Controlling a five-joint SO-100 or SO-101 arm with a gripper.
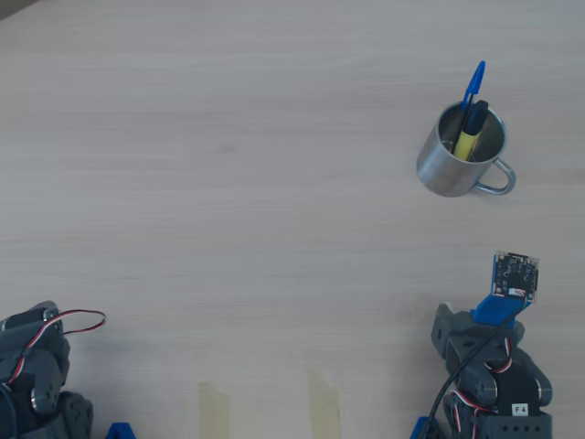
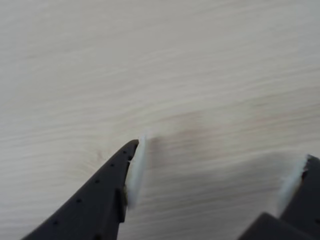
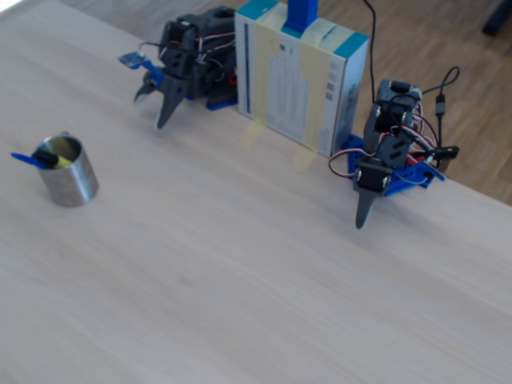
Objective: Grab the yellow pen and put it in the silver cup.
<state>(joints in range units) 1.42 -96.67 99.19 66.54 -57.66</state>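
The yellow pen [image 1: 467, 142] stands inside the silver cup [image 1: 448, 169], leaning against its inner wall with the black cap uppermost and just above the rim, as the overhead view shows. A thin blue pen [image 1: 473, 85] shares the cup and sticks out past the rim at a slant on the far side. The cup sits upright on the pale wooden surface [image 1: 228, 183], its looped handle pointing toward the lower right in the overhead view. In the fixed view the same cup [image 3: 69, 172] stands at the left of the surface [image 3: 240, 272], with the blue pen [image 3: 26, 158] jutting out to the left and a sliver of yellow [image 3: 62, 162] showing inside the rim. The arm is folded back at the surface's edge, well apart from the cup. In the wrist view the claw [image 2: 220, 175] hangs over bare wood with its jaws spread wide and nothing between them; one dark finger [image 2: 100, 200] with a pale pad enters from the lower left and the other shows at the lower right corner. In the fixed view a second arm [image 3: 388, 152] rests beside a white and blue box [image 3: 300, 76] held down with tape strips.
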